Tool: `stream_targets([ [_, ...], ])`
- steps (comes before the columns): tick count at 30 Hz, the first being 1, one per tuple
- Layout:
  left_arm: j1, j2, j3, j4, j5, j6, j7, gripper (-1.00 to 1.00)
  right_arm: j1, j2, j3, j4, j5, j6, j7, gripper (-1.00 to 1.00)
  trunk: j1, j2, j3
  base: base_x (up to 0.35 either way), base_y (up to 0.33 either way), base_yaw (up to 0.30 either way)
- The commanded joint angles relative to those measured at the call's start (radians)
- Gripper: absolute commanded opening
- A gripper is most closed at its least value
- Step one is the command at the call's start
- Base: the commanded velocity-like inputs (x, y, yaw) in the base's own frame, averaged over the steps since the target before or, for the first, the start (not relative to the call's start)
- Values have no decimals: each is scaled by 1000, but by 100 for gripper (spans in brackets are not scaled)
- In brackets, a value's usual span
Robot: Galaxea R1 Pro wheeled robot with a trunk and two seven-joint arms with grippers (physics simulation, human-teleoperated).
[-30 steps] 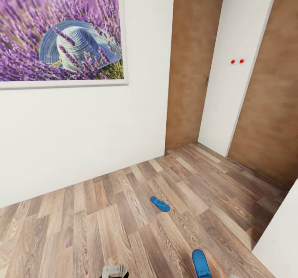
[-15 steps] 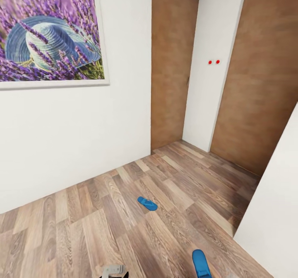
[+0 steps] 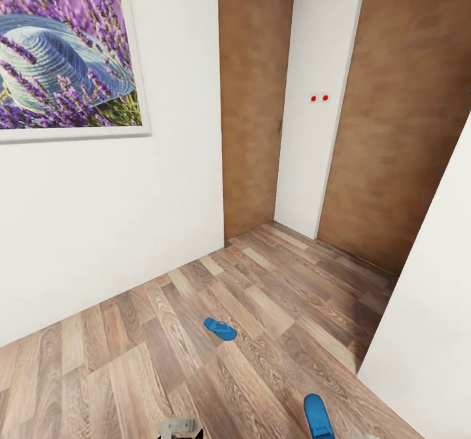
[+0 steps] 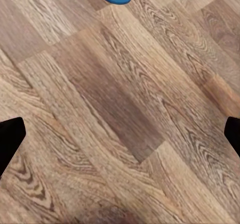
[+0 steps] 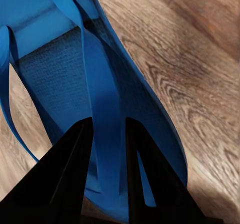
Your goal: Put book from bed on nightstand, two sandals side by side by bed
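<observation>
Blue, one sandal is being gripped by its strap in the clenched right gripper, the other sandal is lying on the floor ahead of the wide-open left gripper; side-by-side placement and book transfer are being left outstanding.

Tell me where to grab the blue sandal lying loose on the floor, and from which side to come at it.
Take the sandal on the floor by its thong strap, coming straight down from above. It lies flat, sole down, on the wood planks, so the thin edge offers little to pinch, while the raised strap probably lets one finger slip under. The left gripper is open; the right gripper already holds the other sandal that way.
</observation>
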Motion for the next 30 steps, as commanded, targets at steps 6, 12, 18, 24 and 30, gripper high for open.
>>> stream_targets([
  [6, -1, 1, -4, 1, 10, -4, -2, 100, -1, 1, 8, 3, -12, 0, 9, -100, 0, 0, -1, 315, 0, -3],
  [12, -1, 1, -4, 1, 10, -4, -2, 100, -1, 0, 8, 3, -12, 0, 8, -100, 0, 0, -1, 318, 0, 0],
  [18, -1, 1, -4, 1, 10, -4, -2, 100, -1, 1, 8, 3, -12, 0, 8, -100, 0, 0, -1, 318, -33, 0],
  [24, -1, 1, -4, 1, 11, -4, -2, 100, -1, 1, 8, 3, -12, 0, 8, -100, 0, 0, -1, 318, -80, 0],
  [30, -1, 1, -4, 1, 11, -4, -2, 100, -1, 1, 8, 3, -12, 0, 8, -100, 0, 0, -1, 312, -86, 0],
])
